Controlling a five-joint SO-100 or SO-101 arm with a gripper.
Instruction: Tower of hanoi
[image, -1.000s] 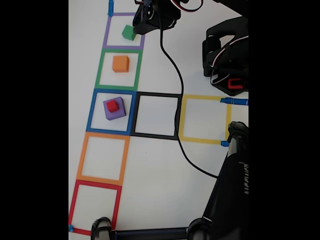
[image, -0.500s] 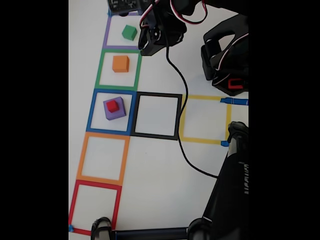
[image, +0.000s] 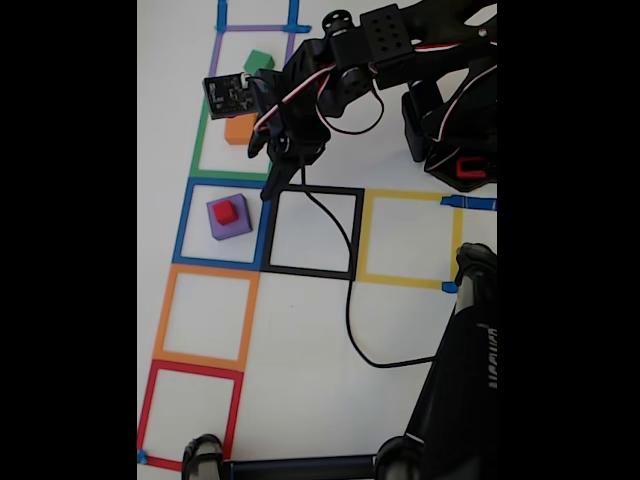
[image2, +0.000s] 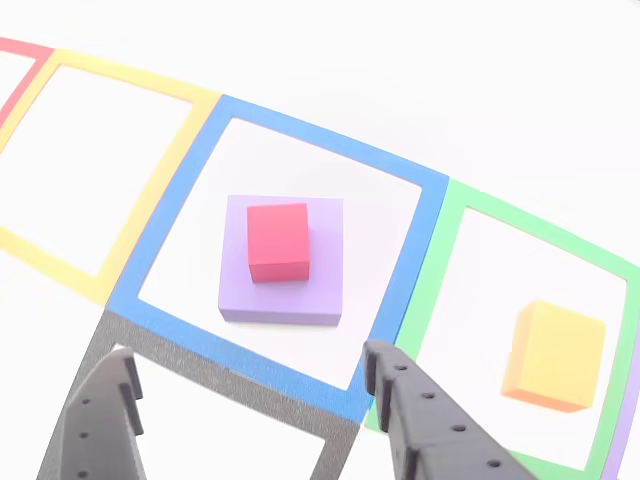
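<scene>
The red cube (image: 226, 211) sits on top of the purple cube (image: 231, 226) inside the blue tape square (image: 183, 225). In the green tape square the orange cube (image: 238, 130) is partly covered by the arm. The green cube (image: 257, 60) lies in the purple tape square, also partly covered. My gripper (image: 266, 168) hangs open and empty above the border between the green and blue squares. In the other view my gripper (image2: 250, 356) is open with the red cube (image2: 278, 240) and purple cube (image2: 285, 298) just ahead of it, and the orange cube (image2: 555, 355) to the right.
A black tape square (image: 310, 272) and a yellow one (image: 405, 280) lie right of the blue square. Orange (image: 205, 268) and red (image: 195, 368) squares lie below it. A black cable (image: 349, 305) crosses the black square. Dark equipment (image: 455, 130) and a stand (image: 470, 380) fill the right side.
The arm has swung down from beside the green cube in the purple square to over the green and blue squares. The cubes have not moved.
</scene>
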